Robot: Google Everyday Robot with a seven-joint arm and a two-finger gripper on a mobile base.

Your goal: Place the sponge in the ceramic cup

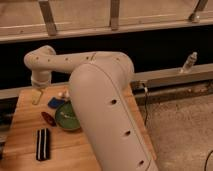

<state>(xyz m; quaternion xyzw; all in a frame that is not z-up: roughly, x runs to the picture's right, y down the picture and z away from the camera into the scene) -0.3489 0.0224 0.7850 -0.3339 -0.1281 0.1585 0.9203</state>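
The blue sponge lies flat on the wooden table, just behind the left rim of the green plate. A small white bottle or tube lying on its side shows behind the sponge, partly hidden by my arm. My gripper hangs down over the table's back left corner, a short way left of the sponge and apart from it. Nothing is visibly held in it.
A small red oblong thing lies left of the plate. A black striped bar lies near the front left. My thick white arm covers part of the table's right side. A dark wall and rail run behind; a bottle stands at far right.
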